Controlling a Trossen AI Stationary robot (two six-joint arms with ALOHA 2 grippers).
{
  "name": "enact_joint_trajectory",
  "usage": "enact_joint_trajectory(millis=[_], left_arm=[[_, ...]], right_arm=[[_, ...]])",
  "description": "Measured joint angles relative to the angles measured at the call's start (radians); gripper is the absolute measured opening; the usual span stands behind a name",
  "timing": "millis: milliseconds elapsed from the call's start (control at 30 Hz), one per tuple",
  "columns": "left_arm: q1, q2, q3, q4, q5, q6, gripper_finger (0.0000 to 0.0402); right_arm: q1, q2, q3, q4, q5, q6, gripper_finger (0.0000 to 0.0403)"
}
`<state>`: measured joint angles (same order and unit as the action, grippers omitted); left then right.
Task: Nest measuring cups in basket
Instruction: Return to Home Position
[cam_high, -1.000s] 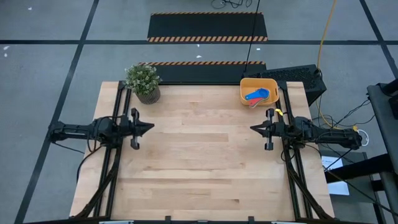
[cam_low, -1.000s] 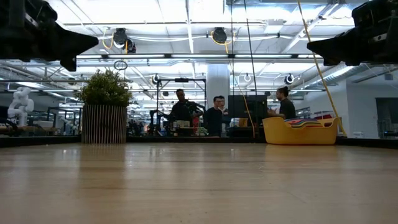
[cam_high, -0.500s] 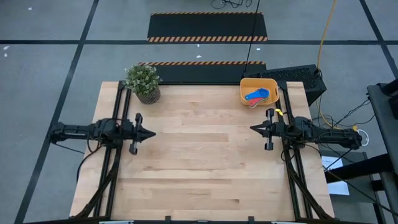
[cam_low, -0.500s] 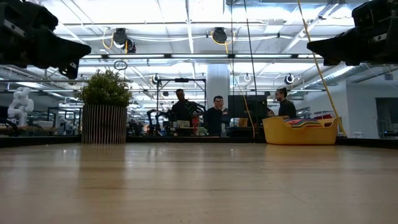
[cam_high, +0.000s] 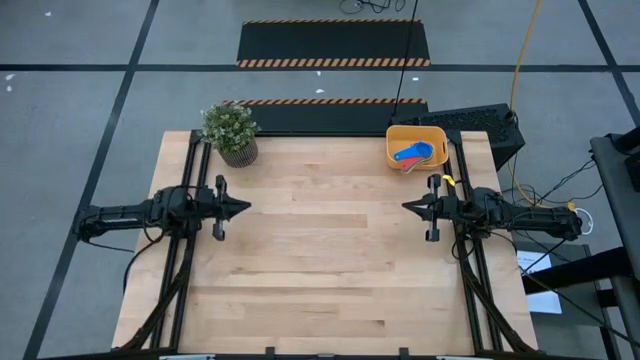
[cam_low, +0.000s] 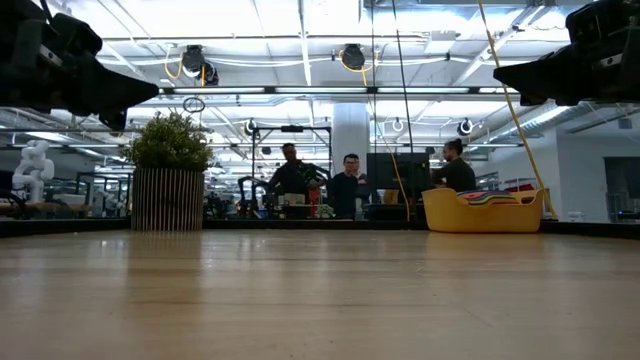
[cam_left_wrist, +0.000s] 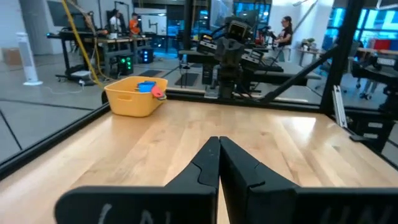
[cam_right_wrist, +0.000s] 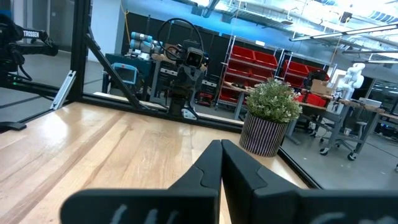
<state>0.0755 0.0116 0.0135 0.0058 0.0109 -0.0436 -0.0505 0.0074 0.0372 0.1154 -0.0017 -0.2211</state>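
Left fingers (cam_left_wrist: 208, 165) together, right fingers (cam_right_wrist: 211, 165) together, measuring cups (cam_high: 412, 154) nested in basket (cam_high: 415, 128).

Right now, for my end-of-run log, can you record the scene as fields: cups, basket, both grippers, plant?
basket: far right corner of the table
measuring cups: together inside it; blue, teal, red visible
left gripper: shut, empty, over the table's left side
right gripper: shut, empty, over the table's right side
potted plant: far left corner

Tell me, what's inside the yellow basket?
A blue measuring cup sits on top inside the basket, and a red handle pokes out beside it. Whatever cups lie underneath are covered, so I can't count them.
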Motion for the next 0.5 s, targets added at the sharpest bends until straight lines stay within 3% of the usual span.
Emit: enact_joint_trajectory(millis=[233,500], left_arm=[[0.019,0.001,-0.002,0.006,0.034,-0.069,0.0004],[0.019,0.003,-0.002,0.01,0.034,-0.067,0.0041]], right_arm=[[0.0,0.0,0.0,0.0,0.0,0.0,0.0],[0.0,0.0,0.0,0.0,0.0,0.0,0.0]])
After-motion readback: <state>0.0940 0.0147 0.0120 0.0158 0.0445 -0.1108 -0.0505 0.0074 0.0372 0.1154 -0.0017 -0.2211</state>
